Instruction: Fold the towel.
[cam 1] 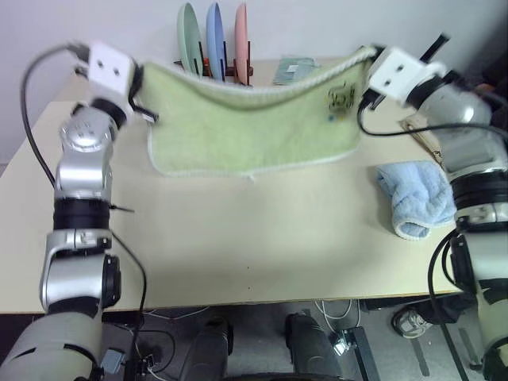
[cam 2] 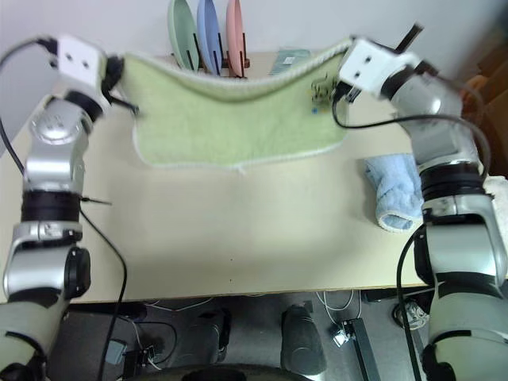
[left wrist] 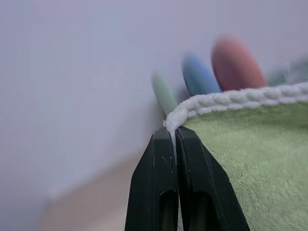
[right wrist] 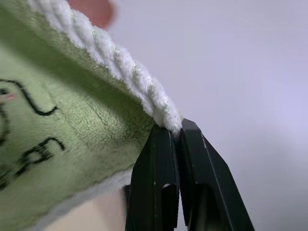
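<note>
blue towel [cam 1: 416, 198] bunched on table [cam 1: 238, 254] | three plates [cam 1: 213, 32] upright in rack, far edge

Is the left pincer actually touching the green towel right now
Touching. The left wrist view shows the left pincer shut on the towel's white corner edge.

Fuzzy terry-cloth towel [cam 1: 246, 127], corded border
</note>
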{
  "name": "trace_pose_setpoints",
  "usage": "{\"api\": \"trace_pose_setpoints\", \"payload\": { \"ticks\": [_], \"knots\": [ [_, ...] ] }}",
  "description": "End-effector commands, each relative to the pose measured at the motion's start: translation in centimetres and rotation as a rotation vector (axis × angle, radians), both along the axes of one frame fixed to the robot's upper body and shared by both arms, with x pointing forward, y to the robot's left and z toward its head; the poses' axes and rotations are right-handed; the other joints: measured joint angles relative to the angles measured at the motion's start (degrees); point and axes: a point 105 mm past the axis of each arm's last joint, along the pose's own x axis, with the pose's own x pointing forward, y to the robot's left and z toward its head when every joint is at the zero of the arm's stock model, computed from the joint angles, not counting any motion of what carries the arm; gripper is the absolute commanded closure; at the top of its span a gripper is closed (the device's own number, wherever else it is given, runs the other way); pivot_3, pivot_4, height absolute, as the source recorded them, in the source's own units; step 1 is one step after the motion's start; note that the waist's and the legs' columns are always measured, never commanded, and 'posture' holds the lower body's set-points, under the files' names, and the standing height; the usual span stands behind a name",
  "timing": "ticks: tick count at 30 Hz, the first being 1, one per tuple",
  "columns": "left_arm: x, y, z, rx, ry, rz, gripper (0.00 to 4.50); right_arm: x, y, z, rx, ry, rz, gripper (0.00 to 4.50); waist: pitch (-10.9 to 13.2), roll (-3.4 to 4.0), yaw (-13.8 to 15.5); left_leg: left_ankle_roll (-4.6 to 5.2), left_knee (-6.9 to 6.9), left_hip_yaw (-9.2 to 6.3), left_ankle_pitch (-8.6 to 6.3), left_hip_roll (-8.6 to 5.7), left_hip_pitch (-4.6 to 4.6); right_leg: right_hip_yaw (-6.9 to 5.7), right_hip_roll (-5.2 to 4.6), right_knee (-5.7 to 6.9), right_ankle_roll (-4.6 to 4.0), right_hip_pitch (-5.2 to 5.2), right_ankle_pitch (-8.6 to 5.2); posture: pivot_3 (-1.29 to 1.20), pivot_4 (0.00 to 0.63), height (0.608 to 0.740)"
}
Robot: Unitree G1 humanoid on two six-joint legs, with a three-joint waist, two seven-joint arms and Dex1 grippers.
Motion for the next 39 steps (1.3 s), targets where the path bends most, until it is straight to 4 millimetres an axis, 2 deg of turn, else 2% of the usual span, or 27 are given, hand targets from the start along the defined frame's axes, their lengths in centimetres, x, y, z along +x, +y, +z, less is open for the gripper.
{"api": "trace_pose_setpoints", "payload": {
  "ticks": [1,3,6,7,11,16,21,23,28,34,38,39],
  "knots": [
    [-1.1,2.8,0.9,-0.047,-0.039,0.044,4.50,-2.4,0.2,1.6,0.042,-0.028,0.071,4.46,0.00,0.00,-0.73,-0.01,-0.10,0.01,0.01,0.01,-0.02,0.00,-0.01,0.02,0.01,-0.09,0.00,0.00,0.150,0.740],
    [-1.9,3.2,-1.0,-0.030,0.002,0.029,4.50,-3.6,0.7,-0.7,0.031,0.062,0.124,4.46,-0.01,0.01,-0.95,-0.01,-0.22,0.04,0.01,0.03,-0.10,-0.01,-0.01,0.08,0.01,-0.24,-0.01,0.00,0.150,0.740],
    [-3.8,3.9,-4.7,-0.038,0.107,-0.009,4.50,-5.8,1.0,-5.5,0.014,0.274,0.177,4.46,-0.01,0.02,-0.82,-0.01,-0.21,0.07,0.01,0.05,-0.12,0.00,-0.01,0.13,0.01,-0.29,0.00,0.00,0.150,0.740],
    [-4.2,4.0,-5.4,-0.042,0.134,-0.020,4.50,-6.4,1.1,-6.5,0.015,0.322,0.184,4.46,0.00,0.02,-0.71,0.00,-0.15,0.07,0.00,0.05,-0.14,0.00,-0.02,0.13,0.01,-0.29,-0.01,0.00,0.150,0.740],
    [-7.8,3.8,-10.1,-0.011,0.301,-0.120,4.50,-9.9,0.7,-11.6,0.034,0.608,0.217,4.46,0.04,0.04,-0.27,0.26,0.31,0.05,-0.15,0.05,-0.30,-0.01,-0.02,0.24,-0.08,-0.26,0.06,0.00,0.150,0.740],
    [-11.4,3.9,-12.8,-0.002,0.455,-0.198,4.50,-14.0,0.1,-15.6,0.020,0.895,0.237,4.46,0.04,0.01,0.87,0.26,0.39,0.06,-0.14,0.07,0.17,-0.01,0.00,0.16,-0.20,0.28,0.12,0.00,0.150,0.740],
    [-14.2,3.3,-13.9,-0.031,0.579,-0.287,4.50,-16.8,-0.5,-17.1,0.019,1.061,0.231,4.46,0.03,-0.01,1.31,0.25,0.44,0.07,-0.14,0.08,0.18,-0.01,0.00,0.11,-0.20,0.36,0.12,0.00,0.150,0.740],
    [-14.7,3.0,-14.6,0.002,0.622,-0.302,4.50,-16.7,-0.7,-17.1,0.020,1.051,0.220,4.46,0.02,-0.02,1.32,0.25,0.42,0.07,-0.14,0.09,0.18,-0.02,0.00,0.09,-0.20,0.36,0.11,0.00,0.150,0.740],
    [-13.3,3.2,-14.7,0.030,0.597,-0.261,4.50,-14.3,-1.2,-16.3,0.011,0.937,0.167,4.46,0.03,-0.04,1.25,0.25,0.44,0.09,-0.14,0.09,0.20,-0.02,0.00,0.09,-0.40,0.37,0.03,0.00,0.150,0.740],
    [-8.0,2.7,-14.6,0.078,0.517,-0.195,4.50,-9.7,-2.2,-16.1,0.022,0.843,0.103,4.46,0.02,-0.06,1.55,0.23,0.45,0.09,-0.13,0.07,0.20,-0.04,0.00,0.06,-0.22,0.39,0.14,0.00,0.150,0.740],
    [-7.2,2.7,-14.7,0.084,0.507,-0.191,4.50,-9.1,-2.2,-16.2,0.017,0.837,0.106,4.46,0.02,-0.06,1.22,0.23,0.34,0.09,-0.13,0.07,0.11,-0.04,0.00,0.07,-0.20,0.19,0.15,0.00,0.150,0.740],
    [-5.8,2.5,-15.1,0.082,0.509,-0.184,4.50,-7.7,-2.4,-16.4,0.030,0.824,0.091,4.46,0.02,-0.06,1.04,0.24,0.27,0.09,-0.14,0.07,0.05,-0.04,0.00,0.07,-0.18,0.09,0.14,0.00,0.150,0.740]
  ]
}}
